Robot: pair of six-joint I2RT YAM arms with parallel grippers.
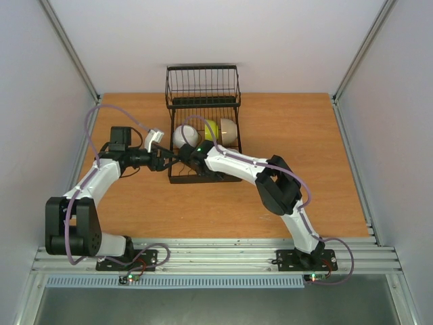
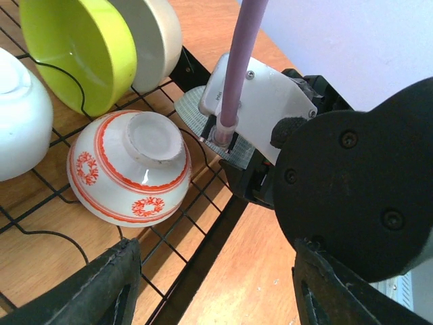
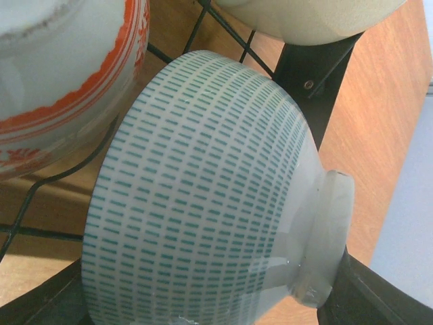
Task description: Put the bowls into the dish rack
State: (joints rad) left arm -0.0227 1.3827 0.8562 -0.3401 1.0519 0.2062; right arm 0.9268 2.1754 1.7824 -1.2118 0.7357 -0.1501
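The pale teal bowl point(image 3: 203, 196) filled the right wrist view, lying on its side across the right gripper point(image 3: 203, 301). Its rim sat against one dark finger at the lower left and its foot ring against the other at the lower right. The claw stood wide but closed on that bowl, whose rim-to-foot axis ran from finger to finger, roughly level.

Just beyond it ran the black wires of the dish rack point(image 2: 203, 249). The red-patterned bowl point(image 3: 61, 68) was close on the left and the cream bowl point(image 3: 304, 13) above. The rack lay directly under and beyond the held bowl, at its near end. Whether the bowl rested on the wires could not be told. The coming move looked like a short lowering and a release into the gap beside the red-patterned bowl, with the bowl kept on edge.

The right arm point(image 1: 270, 183) reached forward and leftward from its base, bent at the elbow, with its wrist over the rack's near end. That made it the nearer arm to the gap.

The left arm point(image 1: 95, 183) stretched along the rack's left side. The left gripper point(image 2: 216, 291) gaped wide with nothing between its fingers and pointed toward the red-patterned bowl, which lay tilted foot-up in the rack. Farther in stood the yellow-green bowl point(image 2: 74, 47) on edge, just in front of the cream one. The white bowl point(image 2: 20, 115) sat to the side, also inside the rack.
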